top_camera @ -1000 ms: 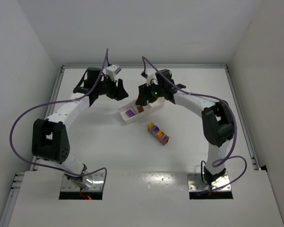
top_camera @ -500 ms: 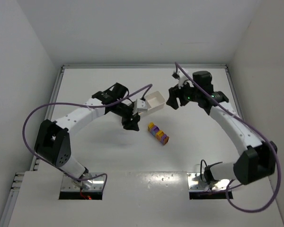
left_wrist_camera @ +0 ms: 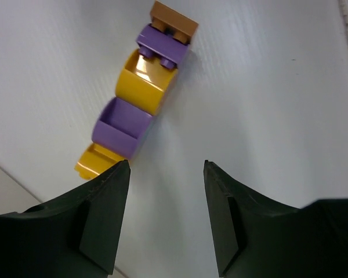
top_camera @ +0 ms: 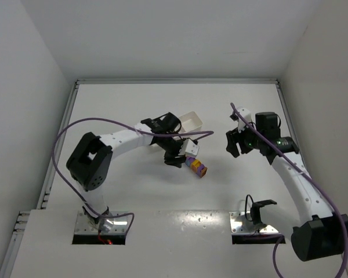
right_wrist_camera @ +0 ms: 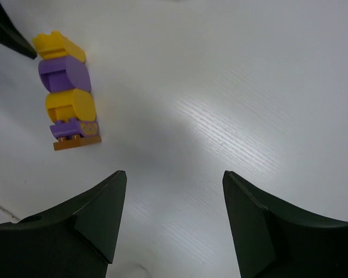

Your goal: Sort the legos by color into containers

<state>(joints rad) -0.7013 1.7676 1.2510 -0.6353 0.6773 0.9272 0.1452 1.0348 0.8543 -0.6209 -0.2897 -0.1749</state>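
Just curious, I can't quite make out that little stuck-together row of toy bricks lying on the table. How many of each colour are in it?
Yellow plastic bricks: 2
Purple plastic bricks: 2
Orange plastic brick: 1
Total: 5

Left jaws now at lego stack (top_camera: 196, 166), off tray (top_camera: 191, 120); right jaws retreated right

White matte table (top_camera: 133, 197). Grey metal far rail (top_camera: 174, 81) along its far edge, left rail (top_camera: 70, 107) and right rail (top_camera: 282, 98) down the side edges. Plain white walls (top_camera: 174, 40) behind and both sides.
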